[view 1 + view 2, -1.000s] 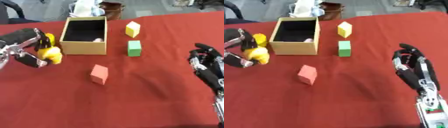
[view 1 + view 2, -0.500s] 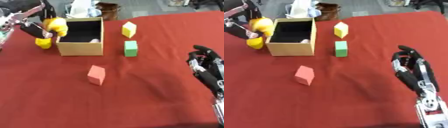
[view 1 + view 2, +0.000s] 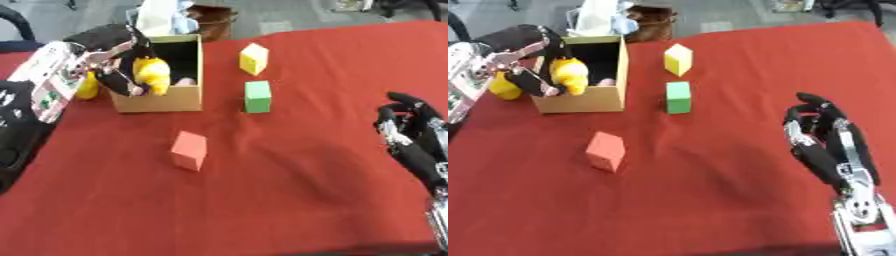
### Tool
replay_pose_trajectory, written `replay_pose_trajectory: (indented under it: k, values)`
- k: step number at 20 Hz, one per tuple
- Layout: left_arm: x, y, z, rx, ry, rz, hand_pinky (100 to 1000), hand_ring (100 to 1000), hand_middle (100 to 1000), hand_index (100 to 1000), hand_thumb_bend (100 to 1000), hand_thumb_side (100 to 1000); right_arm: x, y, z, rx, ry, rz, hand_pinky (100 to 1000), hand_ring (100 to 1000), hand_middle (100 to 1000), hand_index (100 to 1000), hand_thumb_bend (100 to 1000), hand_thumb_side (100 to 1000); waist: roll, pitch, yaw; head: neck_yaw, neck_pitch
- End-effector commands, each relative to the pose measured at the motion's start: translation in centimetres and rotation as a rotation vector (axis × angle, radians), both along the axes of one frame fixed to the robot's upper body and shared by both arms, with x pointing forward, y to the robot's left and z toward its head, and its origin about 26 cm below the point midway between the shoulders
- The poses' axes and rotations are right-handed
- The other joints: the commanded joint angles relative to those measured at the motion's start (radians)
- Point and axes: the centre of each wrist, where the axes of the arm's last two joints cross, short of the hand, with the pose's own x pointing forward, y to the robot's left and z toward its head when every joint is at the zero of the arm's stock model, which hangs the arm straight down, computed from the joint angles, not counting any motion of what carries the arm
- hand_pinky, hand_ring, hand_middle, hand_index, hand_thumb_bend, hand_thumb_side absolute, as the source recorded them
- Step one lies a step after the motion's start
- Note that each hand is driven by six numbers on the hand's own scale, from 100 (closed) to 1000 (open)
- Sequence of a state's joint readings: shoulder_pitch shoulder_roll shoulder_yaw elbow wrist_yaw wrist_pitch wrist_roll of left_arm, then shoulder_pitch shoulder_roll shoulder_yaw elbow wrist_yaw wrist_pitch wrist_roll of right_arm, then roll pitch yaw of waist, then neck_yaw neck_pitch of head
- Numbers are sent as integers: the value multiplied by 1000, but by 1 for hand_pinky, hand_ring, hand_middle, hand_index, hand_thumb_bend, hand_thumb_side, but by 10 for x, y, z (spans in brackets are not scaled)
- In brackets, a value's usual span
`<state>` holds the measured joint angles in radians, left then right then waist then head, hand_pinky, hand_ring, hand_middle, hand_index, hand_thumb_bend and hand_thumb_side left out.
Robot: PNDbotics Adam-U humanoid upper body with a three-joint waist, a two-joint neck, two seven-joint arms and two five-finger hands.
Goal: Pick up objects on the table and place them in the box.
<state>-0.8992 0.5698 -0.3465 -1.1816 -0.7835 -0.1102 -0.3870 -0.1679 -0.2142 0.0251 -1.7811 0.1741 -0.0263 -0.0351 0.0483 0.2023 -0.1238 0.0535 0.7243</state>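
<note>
Yellow toy (image 3: pixel 150 75): clasped in my left robot hand (image 3: pixel 112 60), held over the box (image 3: pixel 166 100) rim for dropping inside. Red block (image 3: pixel 189 150), green block (image 3: pixel 257 96), yellow block (image 3: pixel 254 58): loose on worktop (image 3: pixel 289 200). Right robot hand (image 3: pixel 824 140): idle, fingers relaxed, holding nothing.

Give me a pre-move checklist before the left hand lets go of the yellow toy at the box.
1. Left hand fingers curled round yellow toy: ok.
2. Toy clear of the box front wall: not ok; it sits over the wall's left edge, part still outside.
3. Room in the box: cannot tell; something pale already lies inside.
4. Right hand out of the way, at the right: ok.
5. Yellow block, green block, red block waiting on the table: ok.
</note>
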Motion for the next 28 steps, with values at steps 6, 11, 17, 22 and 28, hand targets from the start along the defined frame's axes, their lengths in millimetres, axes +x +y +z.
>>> replay_pose_trajectory:
  k: [6, 11, 17, 22, 28]
  values:
    - [-4, 20, 32, -33, -111, 91, 688, 601, 659, 826, 529, 100, 2, 0, 6, -5, -20, 7, 609, 596, 639, 827, 100, 450, 6, -29, 7, 0, -10]
    - [-1, 26, 36, -67, -160, 152, 687, 597, 660, 831, 539, 112, 2, -1, 6, -4, -20, 5, 609, 595, 639, 827, 100, 449, 1, -29, 8, 0, -11]
    - [-3, 46, 45, -76, -190, 218, 695, 606, 670, 833, 553, 119, 2, -1, 6, -5, -19, 3, 609, 595, 639, 827, 100, 451, 2, -29, 9, 2, -11]
    - [-4, 66, 44, -59, -173, 290, 713, 629, 695, 840, 572, 122, 1, -3, 5, -5, -17, -6, 609, 595, 639, 827, 100, 452, 6, -32, 19, -6, -12]
    - [3, 111, 30, -45, -105, 512, 716, 639, 703, 844, 592, 133, 1, -2, 5, -5, -17, -3, 609, 595, 639, 827, 100, 452, 7, -31, 14, -1, -13]
